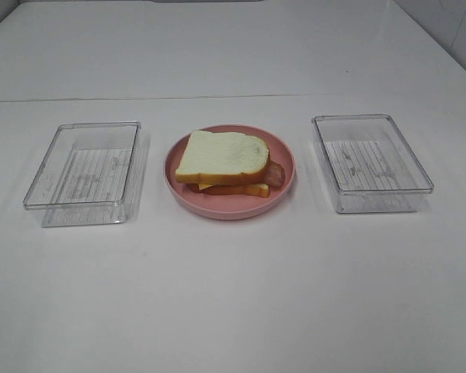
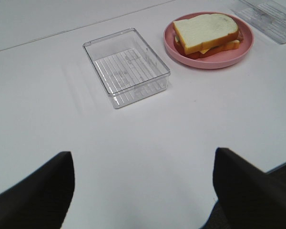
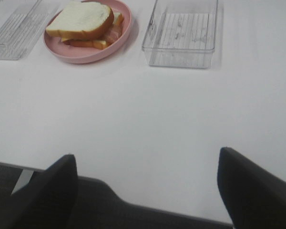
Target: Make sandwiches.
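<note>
Fingers of my left gripper [image 2: 143, 191] and right gripper [image 3: 148, 191] stand spread apart, holding nothing, at the near table edge. Far ahead, between both arms, the sandwich [image 1: 227, 163] rests on the pink plate [image 1: 283, 190], flanked by two trays [image 1: 85, 171]. Only the high view omits both grippers.

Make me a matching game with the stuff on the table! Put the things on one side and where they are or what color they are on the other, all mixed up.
Things:
1. sandwich
2. plate
3. left tray
4. right tray

Descriptions:
A. pink and round
B. clear, on the left of the exterior high view
C. sitting on the plate
D. clear, on the right of the exterior high view

Pairs: 1-C, 2-A, 3-B, 4-D
</note>
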Tool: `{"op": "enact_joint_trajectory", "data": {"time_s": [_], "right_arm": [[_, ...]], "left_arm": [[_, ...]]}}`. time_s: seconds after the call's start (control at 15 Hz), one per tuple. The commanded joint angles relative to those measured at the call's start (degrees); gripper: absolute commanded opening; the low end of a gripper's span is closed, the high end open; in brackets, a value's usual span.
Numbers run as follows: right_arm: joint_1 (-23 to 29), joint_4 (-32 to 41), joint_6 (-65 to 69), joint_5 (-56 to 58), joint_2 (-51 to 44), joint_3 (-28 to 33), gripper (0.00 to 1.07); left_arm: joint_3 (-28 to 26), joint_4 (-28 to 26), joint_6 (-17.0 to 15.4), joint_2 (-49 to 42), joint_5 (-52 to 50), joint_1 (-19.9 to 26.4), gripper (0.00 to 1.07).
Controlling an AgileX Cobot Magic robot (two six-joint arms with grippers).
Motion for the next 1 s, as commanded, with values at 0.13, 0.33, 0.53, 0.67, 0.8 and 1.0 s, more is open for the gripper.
{"op": "enact_joint_trajectory", "data": {"time_s": [0.13,0.33,0.53,0.67,0.8,1.0], "right_arm": [[-0.1,-0.1,-1.4,-5.9,0.3,2.3,0.76],[-0.1,0.1,-1.6,-5.9,0.3,2.3,0.76],[-0.1,0.2,-1.6,-5.9,0.3,2.3,0.76],[-0.1,0.2,-1.6,-5.9,0.3,2.3,0.76],[-0.1,0.2,-1.6,-5.9,0.3,2.3,0.76],[-2.6,0.3,-1.6,-5.9,0.1,2.3,0.76]], "left_arm": [[0.4,-0.1,0.3,-0.4,-0.5,-0.1,0.77],[0.4,-0.1,0.3,-0.5,-0.5,-0.1,0.77],[0.4,-0.1,0.3,-0.5,-0.5,-0.1,0.77],[0.4,-0.1,0.3,-0.5,-0.5,1.0,0.77],[0.4,-0.1,0.3,-0.5,-0.5,11.7,0.77],[0.4,-0.1,0.3,-0.5,-0.5,22.2,0.77]]}}
